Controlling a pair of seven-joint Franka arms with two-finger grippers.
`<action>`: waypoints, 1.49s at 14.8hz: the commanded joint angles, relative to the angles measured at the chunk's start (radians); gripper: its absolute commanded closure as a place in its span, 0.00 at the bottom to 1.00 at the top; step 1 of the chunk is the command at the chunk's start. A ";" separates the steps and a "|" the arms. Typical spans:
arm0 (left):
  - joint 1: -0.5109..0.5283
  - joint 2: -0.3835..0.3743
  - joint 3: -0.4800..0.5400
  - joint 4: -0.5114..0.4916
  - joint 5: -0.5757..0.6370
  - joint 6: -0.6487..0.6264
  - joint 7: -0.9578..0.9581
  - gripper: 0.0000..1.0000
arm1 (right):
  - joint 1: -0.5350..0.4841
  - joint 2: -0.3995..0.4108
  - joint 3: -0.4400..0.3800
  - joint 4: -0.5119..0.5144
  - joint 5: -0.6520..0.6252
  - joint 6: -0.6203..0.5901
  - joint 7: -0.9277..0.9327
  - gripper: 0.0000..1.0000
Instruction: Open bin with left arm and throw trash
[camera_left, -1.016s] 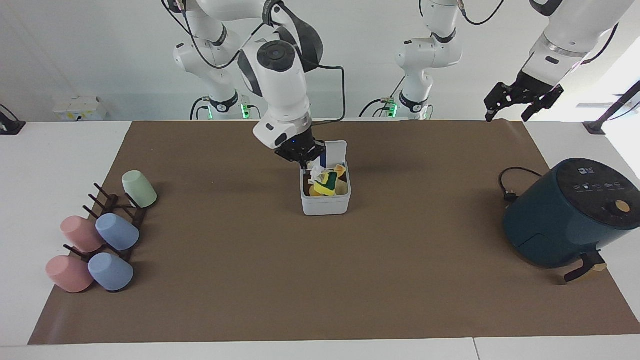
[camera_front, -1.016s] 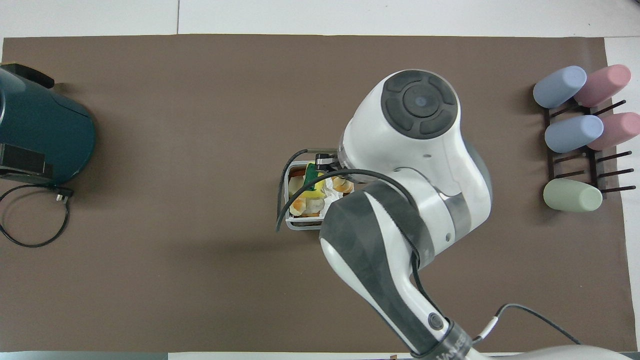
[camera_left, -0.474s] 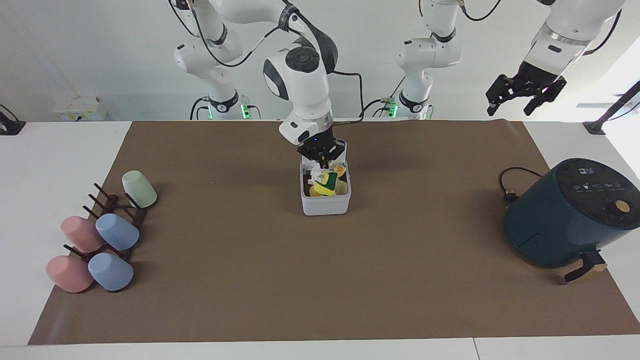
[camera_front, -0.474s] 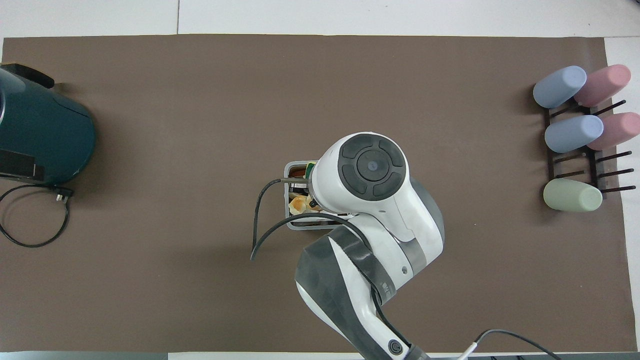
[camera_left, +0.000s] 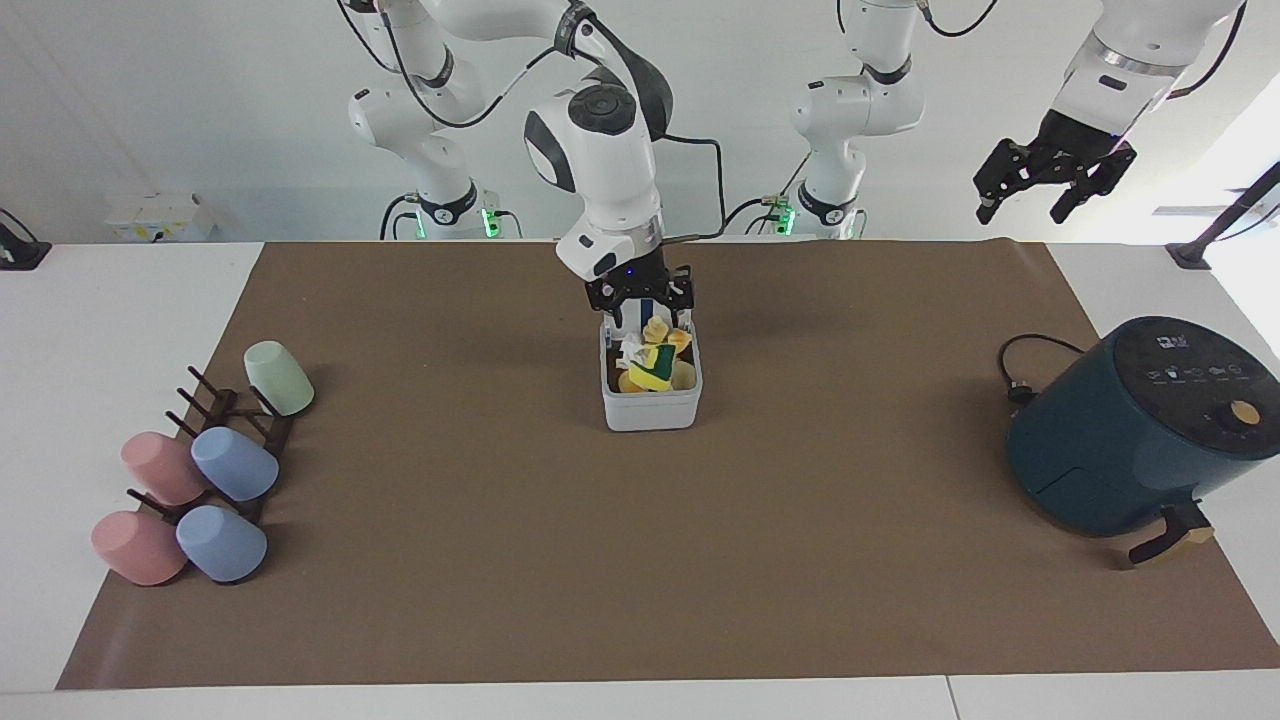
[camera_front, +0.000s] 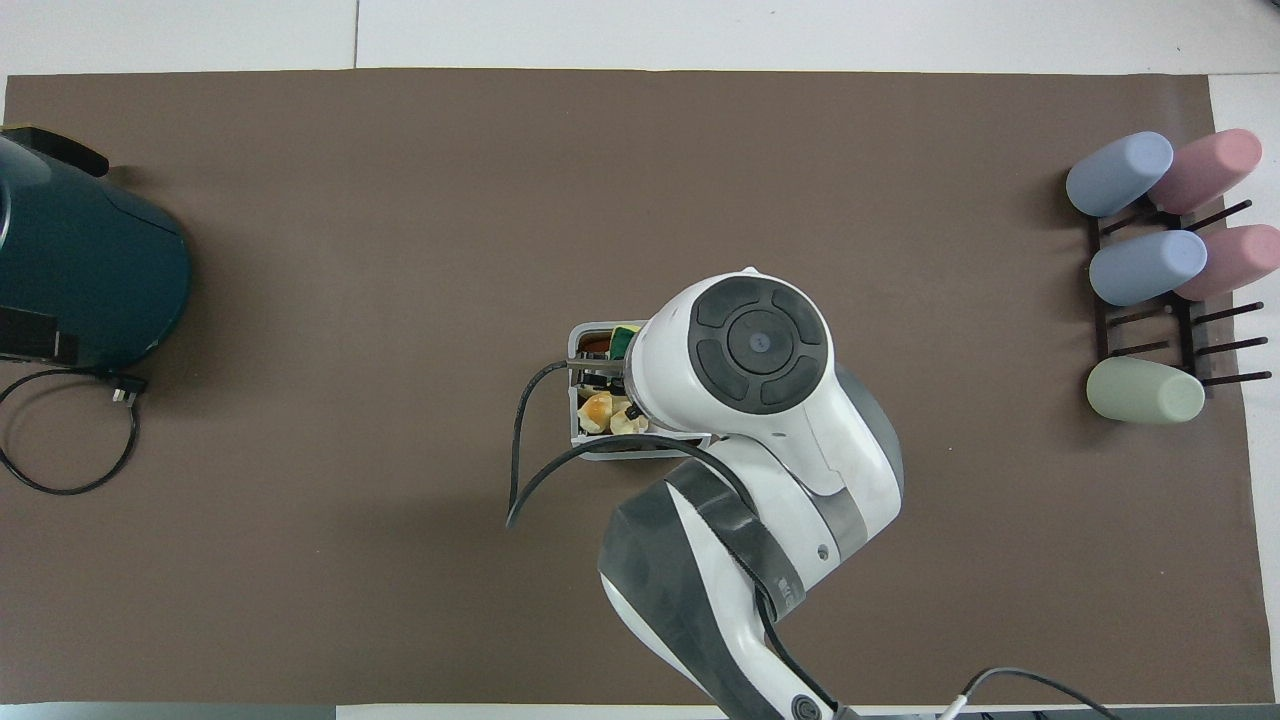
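The right gripper (camera_left: 646, 303), fingers spread and holding nothing, is hanging just over the robots' edge of the small white square plastic bin (camera_left: 650, 408), where the yellow-and-green sponge scrap (camera_left: 655, 366) is lying among pale lumps, while the open-fingered left gripper (camera_left: 1040, 186) is waiting high above the left arm's end of the table.

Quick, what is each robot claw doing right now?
Right gripper: open, over the bin, holding nothing.
Left gripper: open, raised above the table's edge, waiting, holding nothing.

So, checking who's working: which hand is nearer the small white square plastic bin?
Right hand, just over the bin. Left hand hangs high above the table's left-arm end.
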 joint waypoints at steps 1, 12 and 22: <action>0.006 -0.034 -0.002 -0.025 0.002 -0.008 0.008 0.00 | -0.078 -0.019 0.000 0.060 -0.005 -0.115 -0.096 0.00; -0.003 -0.041 -0.013 -0.102 -0.001 0.099 0.017 0.00 | -0.560 -0.217 -0.022 0.066 -0.083 -0.534 -0.686 0.00; 0.001 0.102 -0.013 -0.094 -0.001 0.207 0.023 0.00 | -0.557 -0.184 -0.061 0.094 -0.139 -0.478 -0.767 0.00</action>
